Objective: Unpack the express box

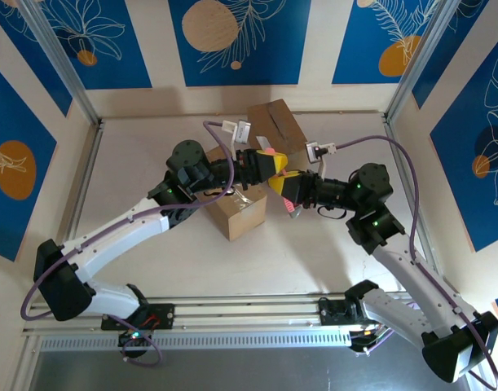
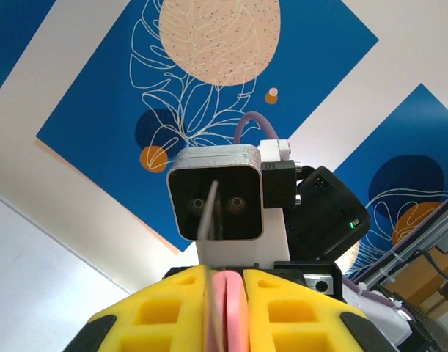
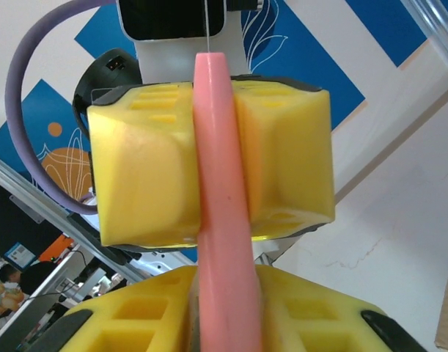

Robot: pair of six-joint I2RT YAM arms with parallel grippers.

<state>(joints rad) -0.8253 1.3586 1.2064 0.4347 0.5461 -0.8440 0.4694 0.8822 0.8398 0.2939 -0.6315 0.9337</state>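
The express box [image 1: 242,215], an open brown carton, stands mid-table under the left arm's wrist. Just right of it, above the table, both grippers meet on one flat pink item [image 3: 220,147]. My left gripper [image 1: 273,163] is shut on its upper end; the yellow fingers squeeze the pink edge [image 2: 234,308] beside a thin metal blade. My right gripper [image 1: 288,189] faces it from the right and is closing on the lower part, and its yellow fingers [image 3: 136,323] are on both sides of the strip. The left gripper's fingers [image 3: 143,176] sit directly above them.
A second brown cardboard piece [image 1: 277,122] lies near the back wall behind the grippers. Metal frame posts [image 1: 65,65] rise at the back corners, and a rail [image 1: 232,314] runs along the near edge. Patterned blue walls enclose the table.
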